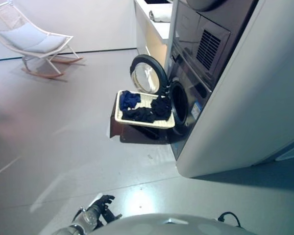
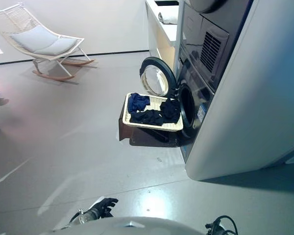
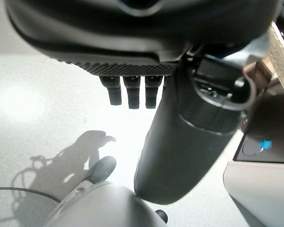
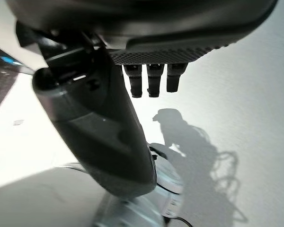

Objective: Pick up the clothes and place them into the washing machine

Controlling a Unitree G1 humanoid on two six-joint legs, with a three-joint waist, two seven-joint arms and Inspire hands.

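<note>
Dark blue and black clothes (image 1: 143, 108) lie heaped in a shallow white basket (image 1: 118, 108) that sits on a dark stand (image 1: 118, 128), just in front of the washing machine (image 1: 190, 100). Its round door (image 1: 148, 73) is swung open toward the far side of the basket, and the drum opening (image 1: 179, 104) faces the basket's right edge. A white rocking chair (image 1: 28, 39) stands far off to the left, well apart from the machine. Both hands hang low and near, over bare floor, holding nothing. The left hand (image 3: 132, 52) has its fingers (image 3: 134, 94) hanging straight and loose beside the thumb. The right hand (image 4: 156, 42) shows the same relaxed fingers (image 4: 152, 84), touching nothing.
</note>
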